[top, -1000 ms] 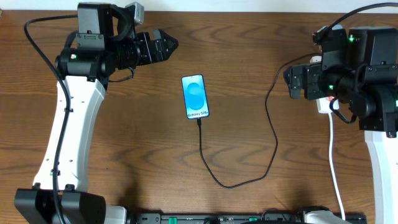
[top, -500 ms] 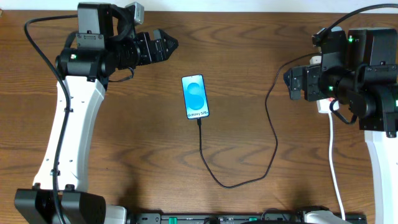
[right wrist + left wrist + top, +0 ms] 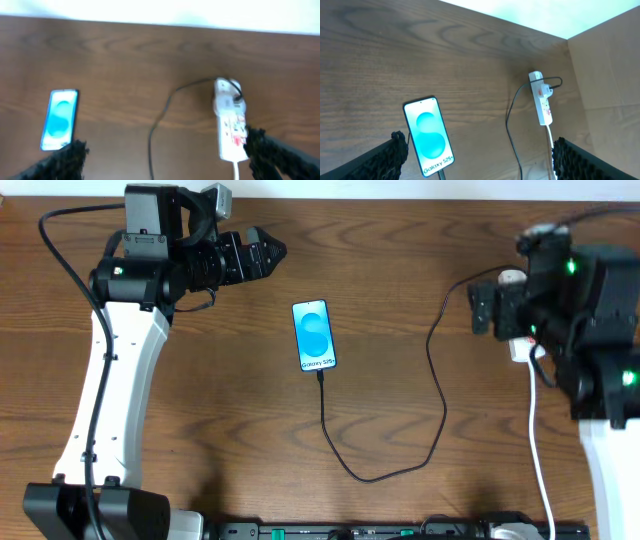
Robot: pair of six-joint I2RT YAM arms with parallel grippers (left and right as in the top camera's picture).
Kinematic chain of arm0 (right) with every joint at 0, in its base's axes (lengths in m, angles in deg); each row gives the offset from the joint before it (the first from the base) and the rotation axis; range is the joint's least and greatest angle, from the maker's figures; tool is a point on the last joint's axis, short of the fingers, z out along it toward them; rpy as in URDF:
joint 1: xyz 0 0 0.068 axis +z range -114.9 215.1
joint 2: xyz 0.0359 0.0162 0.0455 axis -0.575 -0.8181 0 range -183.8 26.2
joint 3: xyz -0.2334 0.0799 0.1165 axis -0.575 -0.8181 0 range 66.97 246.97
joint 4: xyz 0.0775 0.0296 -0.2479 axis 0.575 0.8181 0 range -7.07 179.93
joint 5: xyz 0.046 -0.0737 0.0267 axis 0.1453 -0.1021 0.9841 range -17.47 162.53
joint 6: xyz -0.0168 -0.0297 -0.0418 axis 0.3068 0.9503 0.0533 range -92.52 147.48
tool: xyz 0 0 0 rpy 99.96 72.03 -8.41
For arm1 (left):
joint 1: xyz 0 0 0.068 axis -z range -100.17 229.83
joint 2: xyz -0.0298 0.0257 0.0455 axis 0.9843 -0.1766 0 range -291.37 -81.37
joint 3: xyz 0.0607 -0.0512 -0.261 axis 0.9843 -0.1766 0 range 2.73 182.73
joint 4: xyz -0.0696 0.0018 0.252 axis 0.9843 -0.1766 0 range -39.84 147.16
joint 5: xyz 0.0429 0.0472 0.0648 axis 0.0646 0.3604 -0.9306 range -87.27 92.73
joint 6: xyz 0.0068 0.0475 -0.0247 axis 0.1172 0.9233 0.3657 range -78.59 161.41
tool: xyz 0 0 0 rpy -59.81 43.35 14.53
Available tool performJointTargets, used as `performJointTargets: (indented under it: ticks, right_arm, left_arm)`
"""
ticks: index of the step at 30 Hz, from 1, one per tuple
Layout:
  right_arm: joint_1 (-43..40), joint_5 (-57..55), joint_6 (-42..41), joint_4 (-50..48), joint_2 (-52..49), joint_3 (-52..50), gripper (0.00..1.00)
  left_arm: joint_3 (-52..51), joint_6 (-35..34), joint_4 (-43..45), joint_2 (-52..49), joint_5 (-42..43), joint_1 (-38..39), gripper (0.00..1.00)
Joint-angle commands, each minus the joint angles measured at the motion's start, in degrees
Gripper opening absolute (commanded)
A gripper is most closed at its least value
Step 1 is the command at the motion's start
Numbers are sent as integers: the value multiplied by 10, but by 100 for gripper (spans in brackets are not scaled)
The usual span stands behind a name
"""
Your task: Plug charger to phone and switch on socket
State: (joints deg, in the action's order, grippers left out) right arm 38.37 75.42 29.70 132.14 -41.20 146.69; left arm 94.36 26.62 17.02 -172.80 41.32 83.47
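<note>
The phone (image 3: 314, 335) lies flat mid-table, its screen light blue with "Galaxy S25+" text. It also shows in the left wrist view (image 3: 429, 136) and the right wrist view (image 3: 59, 120). The charger cable (image 3: 444, 405) has its tip at the phone's bottom edge, loops toward the front and runs up to the socket (image 3: 542, 100). Its black plug sits in the socket's far end. In the overhead view the socket (image 3: 520, 352) is mostly hidden under my right arm. My left gripper (image 3: 272, 250) is open and empty, back-left of the phone. My right gripper (image 3: 480, 310) is open and empty, above the socket (image 3: 230, 125).
The socket's thick white cord (image 3: 540, 450) runs to the table's front edge on the right. A light brown wall panel (image 3: 605, 75) stands past the table's right side. A black rail (image 3: 350, 530) runs along the front edge.
My right arm has shifted right and turned a little over the socket, and its wrist view is blurred. The left arm, phone and cable have not moved.
</note>
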Motion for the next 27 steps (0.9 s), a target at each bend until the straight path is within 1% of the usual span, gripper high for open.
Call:
performJointTargets:
  ticks: [1, 12, 19, 22, 27]
  right_arm:
    - [-15, -7, 4, -59, 66, -85, 99]
    - [-52, 7, 5, -260, 265, -337, 99]
    - [-60, 7, 5, -422, 385, -507, 99]
    - [-63, 7, 4, -453, 428, -562, 99]
    - [-64, 7, 5, -461, 501, -637, 99]
  left_arm:
    - [6, 5, -1, 5, -3, -1, 93]
    - [6, 5, -1, 5, -3, -1, 93]
    - [6, 5, -1, 5, -3, -1, 93]
    - [6, 6, -1, 5, -3, -1, 93]
    - [6, 5, -1, 5, -3, -1, 93]
